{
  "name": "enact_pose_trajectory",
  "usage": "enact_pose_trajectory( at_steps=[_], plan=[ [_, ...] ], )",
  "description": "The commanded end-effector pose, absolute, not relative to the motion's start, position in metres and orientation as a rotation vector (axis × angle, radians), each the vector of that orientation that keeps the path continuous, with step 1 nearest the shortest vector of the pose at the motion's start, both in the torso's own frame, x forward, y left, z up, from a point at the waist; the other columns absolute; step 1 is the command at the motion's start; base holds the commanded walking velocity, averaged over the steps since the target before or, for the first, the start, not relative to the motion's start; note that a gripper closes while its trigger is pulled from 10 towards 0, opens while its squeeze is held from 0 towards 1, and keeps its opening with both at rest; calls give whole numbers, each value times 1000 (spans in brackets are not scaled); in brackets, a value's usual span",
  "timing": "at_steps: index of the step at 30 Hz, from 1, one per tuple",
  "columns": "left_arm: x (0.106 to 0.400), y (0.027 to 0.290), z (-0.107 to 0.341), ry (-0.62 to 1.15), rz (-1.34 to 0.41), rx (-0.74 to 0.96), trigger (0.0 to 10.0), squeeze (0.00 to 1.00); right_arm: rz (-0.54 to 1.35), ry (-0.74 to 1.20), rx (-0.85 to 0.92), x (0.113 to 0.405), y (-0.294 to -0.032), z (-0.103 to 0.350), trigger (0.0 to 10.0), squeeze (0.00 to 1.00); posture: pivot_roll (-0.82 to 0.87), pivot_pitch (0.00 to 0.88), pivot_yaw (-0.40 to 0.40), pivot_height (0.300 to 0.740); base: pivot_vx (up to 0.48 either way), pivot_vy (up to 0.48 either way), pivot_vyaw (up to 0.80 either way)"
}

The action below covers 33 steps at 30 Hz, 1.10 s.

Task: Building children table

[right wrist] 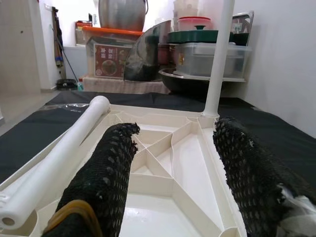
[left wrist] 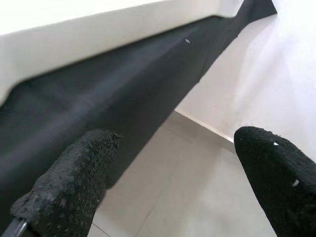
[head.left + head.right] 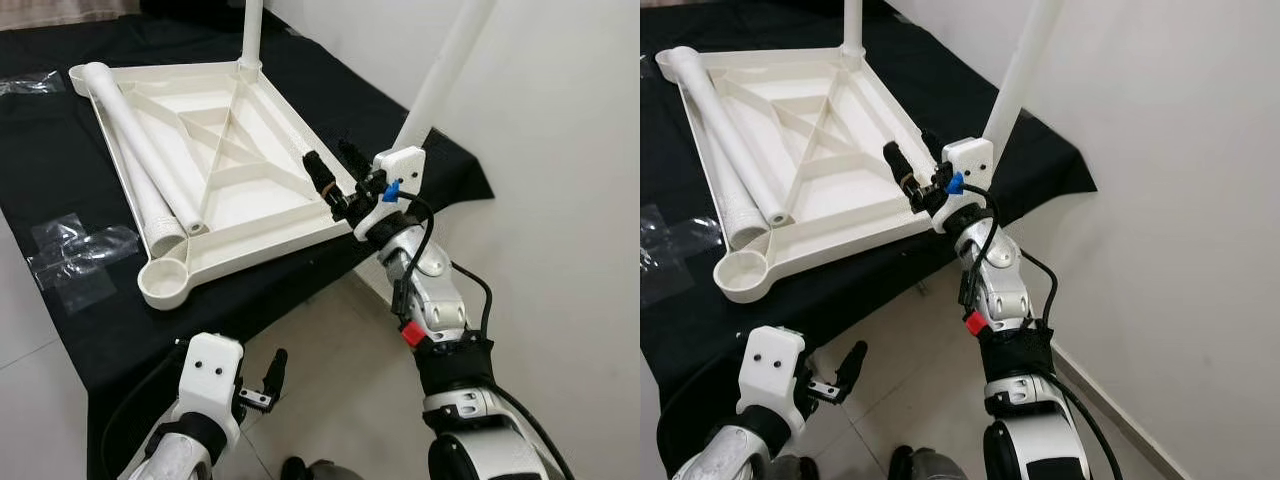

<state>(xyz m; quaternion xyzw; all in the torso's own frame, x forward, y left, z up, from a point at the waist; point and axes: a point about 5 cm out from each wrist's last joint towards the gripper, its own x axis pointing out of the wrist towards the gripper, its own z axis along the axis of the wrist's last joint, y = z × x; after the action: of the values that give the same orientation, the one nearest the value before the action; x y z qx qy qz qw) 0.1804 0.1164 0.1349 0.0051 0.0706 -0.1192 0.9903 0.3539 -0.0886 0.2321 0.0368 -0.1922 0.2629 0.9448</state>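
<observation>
On a black cloth (image 3: 60,150) spread over a low surface, the cream-white plastic children's tabletop (image 3: 215,175) lay upside down, its ribbed underside facing up. Two long white tubular legs (image 3: 140,150) lay loose side by side across the inverted top, near its left edge, ends pointing toward an empty round leg socket (image 3: 165,283) at the near left corner. Another white leg (image 3: 251,35) stood upright, seated in the far corner socket. A fourth white leg (image 3: 440,75) rose at a tilt from the near right corner.

The right gripper (image 3: 335,175) reached over that near right corner, its two black fingers parted; from the right wrist view the fingertips (image 1: 116,148) hung apart above the ribbed surface with nothing between them, the loose legs lying beside one finger and the far upright leg beyond the other. Whether the fingers touched the plastic could not be told.

The left gripper (image 3: 272,378) hung low, below the near edge of the cloth and over the pale tiled floor (image 3: 330,350), fingers spread and empty; its wrist view looked along the draped cloth edge toward the white wall (image 3: 560,150).

Crumpled clear plastic bags (image 3: 75,255) lay on the cloth to the left of the tabletop. Behind the table, in the right wrist view, stacked storage containers and pots (image 1: 197,47) stood on a shelf.
</observation>
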Motion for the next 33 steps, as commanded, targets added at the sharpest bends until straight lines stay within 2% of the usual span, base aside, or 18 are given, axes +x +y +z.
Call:
enact_pose_trajectory(
  at_steps=[1,6,11,23,28,33],
  plan=[
    [179,116,130,162,-236,10,10000,0,521,-368,67,351,-92,227,10000,0,115,65,-205,740,0,0,0],
    [178,115,127,162,-243,7,10000,0,524,-306,68,337,-90,216,10000,0,113,49,-200,740,0,0,0],
    [177,116,125,162,-241,-1,10000,0,554,-195,20,337,-86,198,10000,0,116,38,-201,740,0,0,0],
    [174,118,125,146,-229,18,10000,0,568,-238,31,330,-89,202,10000,0,118,34,-196,740,0,0,0],
    [175,117,125,144,-239,26,10000,0,587,-221,-1,320,-89,197,10000,0,111,39,-192,740,0,0,765],
    [177,116,125,142,-246,27,10000,0,563,-219,-27,324,-93,199,10000,0,111,44,-191,740,0,0,800]
  ],
)
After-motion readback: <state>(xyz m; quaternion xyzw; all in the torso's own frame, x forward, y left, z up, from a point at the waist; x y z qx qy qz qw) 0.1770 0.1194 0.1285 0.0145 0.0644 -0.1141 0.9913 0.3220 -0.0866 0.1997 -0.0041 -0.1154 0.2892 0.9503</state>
